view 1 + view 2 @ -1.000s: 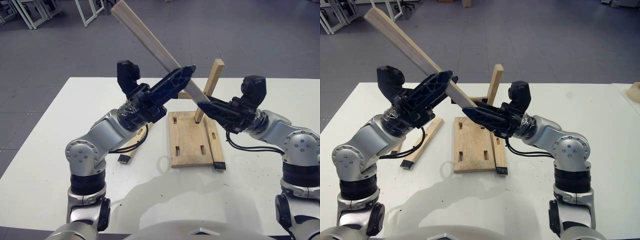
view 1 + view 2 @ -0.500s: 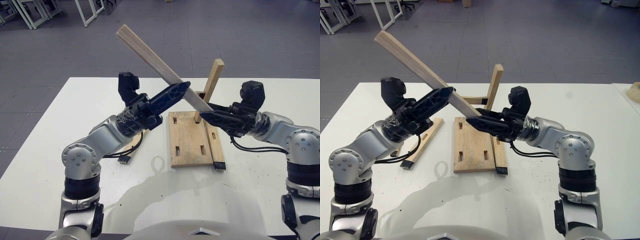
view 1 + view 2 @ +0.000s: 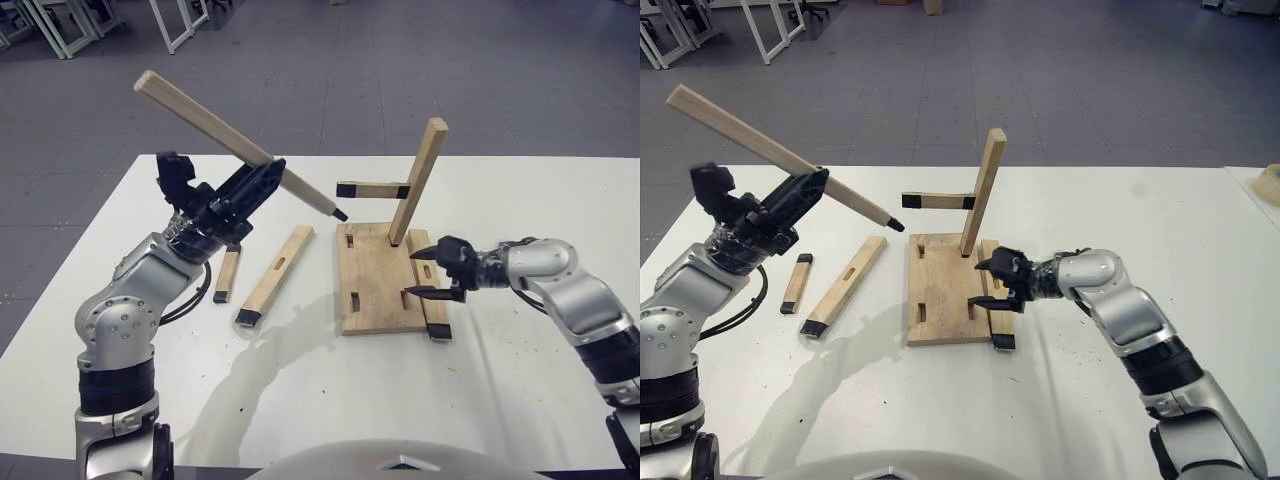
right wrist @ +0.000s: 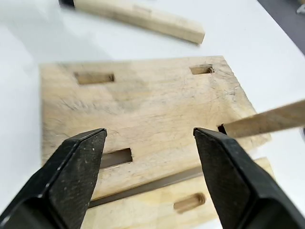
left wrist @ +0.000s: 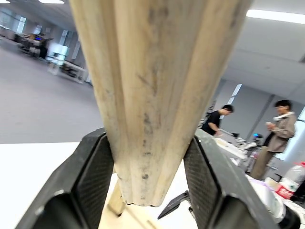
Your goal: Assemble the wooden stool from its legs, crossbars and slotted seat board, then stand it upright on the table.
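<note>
Left tool (image 3: 265,175) clamps a leg (image 3: 200,117) — right tool (image 3: 412,274) gapes over the seat board (image 3: 370,275), slot perhaps hidden.

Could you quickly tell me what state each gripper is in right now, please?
Left gripper: closed on a wooden leg, held in the air.
Right gripper: open, empty, over the seat board.

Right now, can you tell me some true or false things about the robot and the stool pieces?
The left gripper holds a wooden leg up in the air. True.
The right gripper is shut on a crossbar. False: it is open and empty, beside the seat board.
A second leg stands in a corner slot of the seat board. True.
Every slot in the seat board is filled. False: three slots are empty.
</note>
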You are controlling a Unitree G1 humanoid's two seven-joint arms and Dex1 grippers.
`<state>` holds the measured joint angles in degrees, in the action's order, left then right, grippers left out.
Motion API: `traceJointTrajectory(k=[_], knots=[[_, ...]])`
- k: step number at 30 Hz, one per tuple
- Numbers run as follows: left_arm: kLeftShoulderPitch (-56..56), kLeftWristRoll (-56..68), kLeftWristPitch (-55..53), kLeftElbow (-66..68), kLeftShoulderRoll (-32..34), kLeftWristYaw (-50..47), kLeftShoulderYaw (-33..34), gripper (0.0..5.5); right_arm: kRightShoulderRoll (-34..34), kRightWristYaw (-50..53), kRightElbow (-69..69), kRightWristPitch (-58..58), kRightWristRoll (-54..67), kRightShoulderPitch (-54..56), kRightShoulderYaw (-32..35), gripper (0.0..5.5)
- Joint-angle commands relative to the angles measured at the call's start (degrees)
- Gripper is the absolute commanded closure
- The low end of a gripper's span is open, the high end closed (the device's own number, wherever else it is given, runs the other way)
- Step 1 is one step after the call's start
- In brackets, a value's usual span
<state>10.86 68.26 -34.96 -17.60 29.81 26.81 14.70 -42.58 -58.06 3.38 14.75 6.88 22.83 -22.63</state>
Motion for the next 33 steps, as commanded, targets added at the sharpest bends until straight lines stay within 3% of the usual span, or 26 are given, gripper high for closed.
traceJointTrajectory(k=[1, 7, 13, 18, 24, 33], knots=[[-1.3, -6.9, 3.3, 1.7, -2.4, -0.3, -0.9, 3.42, 0.9, 2.2, -5.3, -11.5, -12.5, 2.5, -5.7, 2.13], [-1.9, -12.4, 3.9, 2.8, -3.3, 2.0, -1.8, 3.42, -2.3, 0.4, -6.0, -30.9, -25.7, 4.6, -11.0, 2.13], [-3.0, -15.6, 3.0, 4.6, -2.2, 12.9, -6.5, 3.42, -7.2, -4.8, -7.4, -59.8, -22.8, 6.5, -13.6, 2.13], [-2.8, -21.2, 6.2, 7.3, -1.6, 19.9, -9.4, 3.42, -11.5, -3.5, -17.8, -77.6, -27.8, 9.6, -13.1, 2.13], [1.2, -28.5, 13.4, 15.2, -5.7, 23.9, -12.5, 3.42, -9.4, 1.7, -28.3, -84.1, -31.9, 14.9, -10.9, 2.13], [2.2, -30.3, 15.5, 20.1, -10.5, 24.7, -12.3, 3.42, -10.6, 3.0, -25.1, -82.5, -27.4, 18.6, -9.3, 2.13]])
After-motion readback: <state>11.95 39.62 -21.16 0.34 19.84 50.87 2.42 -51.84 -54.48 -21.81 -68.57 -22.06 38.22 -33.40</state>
